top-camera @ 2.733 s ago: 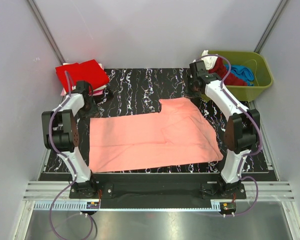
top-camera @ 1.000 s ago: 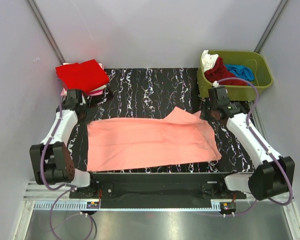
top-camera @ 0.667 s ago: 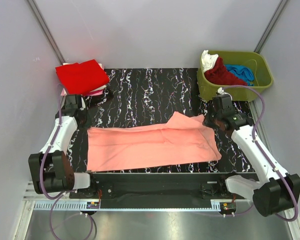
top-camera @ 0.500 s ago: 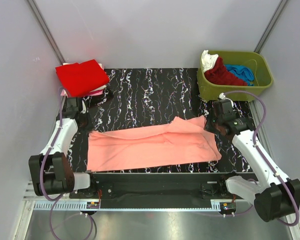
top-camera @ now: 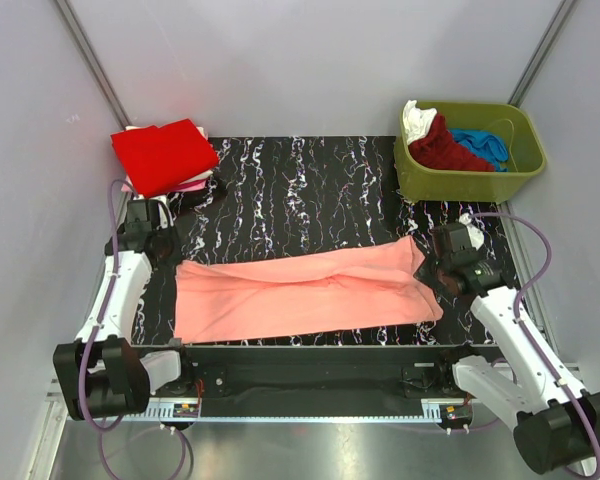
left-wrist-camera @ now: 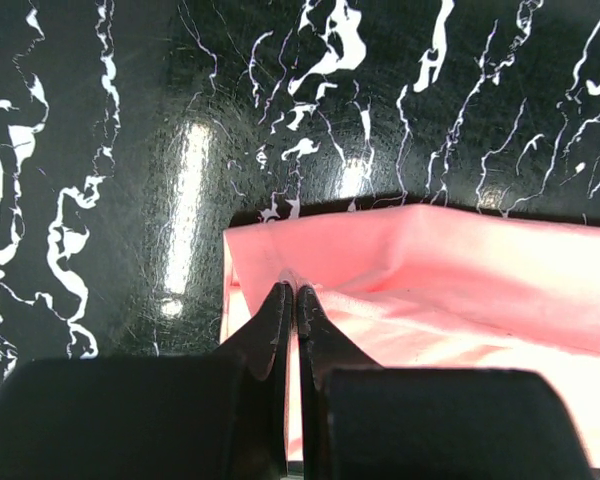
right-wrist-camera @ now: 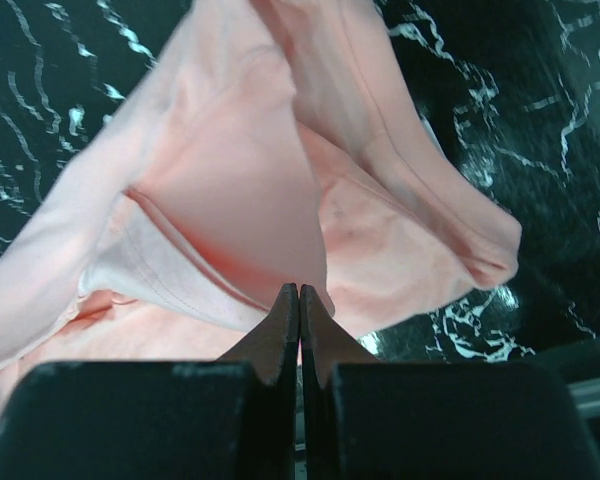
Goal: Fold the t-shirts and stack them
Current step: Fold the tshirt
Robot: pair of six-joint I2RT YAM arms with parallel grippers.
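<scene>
The salmon-pink t-shirt lies as a long strip across the near half of the black marbled table, its far edge doubled over toward me. My left gripper is shut on the strip's far left corner; in the left wrist view the closed fingertips pinch the cloth where it bends. My right gripper is shut on the far right corner, and the right wrist view shows its fingertips clamped on a hanging flap of the same shirt.
A stack of folded shirts, bright red on top, sits at the back left corner. The olive-green tub at the back right holds dark red, blue and white shirts. Grey walls close in on both sides.
Both grippers have drawn the shirt's far edge toward the near side, folding the wide sheet into a narrower strip. Both arms have swung back toward their bases.
</scene>
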